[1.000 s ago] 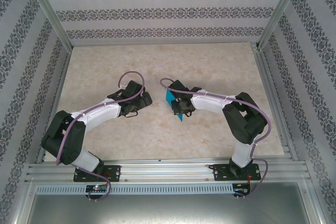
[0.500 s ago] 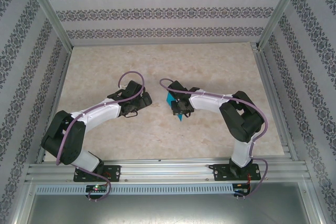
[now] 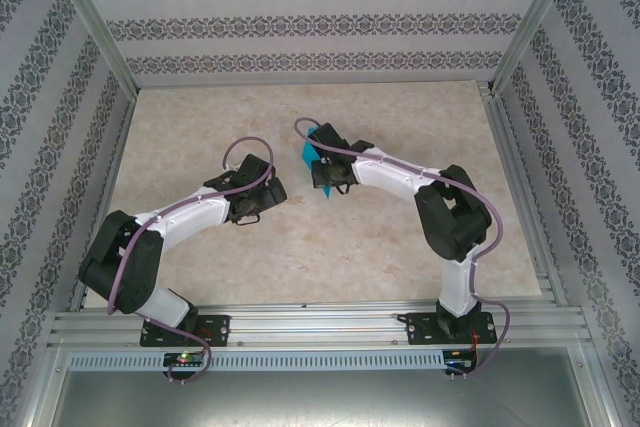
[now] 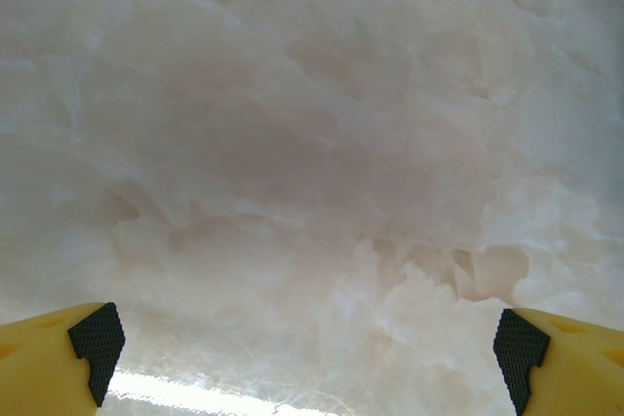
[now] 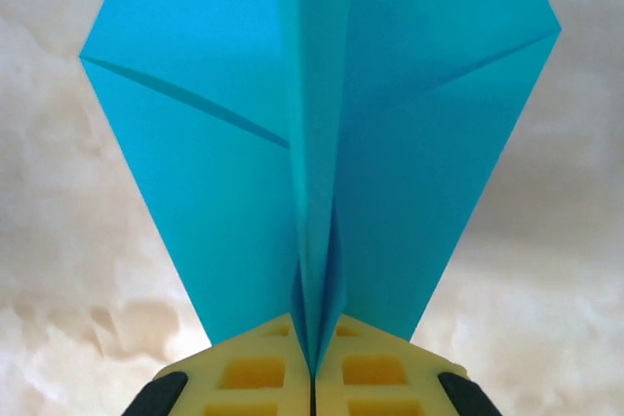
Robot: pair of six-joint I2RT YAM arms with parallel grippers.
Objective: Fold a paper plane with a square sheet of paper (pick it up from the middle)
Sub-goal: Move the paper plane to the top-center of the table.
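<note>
Our right gripper clamps the centre fold of the pointed teal-blue paper plane, wings fanning beyond the fingers; our left gripper stands wide apart.

The paper plane is teal-blue, folded along a central keel, with two wings fanning out on either side, each crossed by a slanting crease. Its narrow end is pinched in the closed right gripper, and the wide end points straight away from that gripper.
</note>
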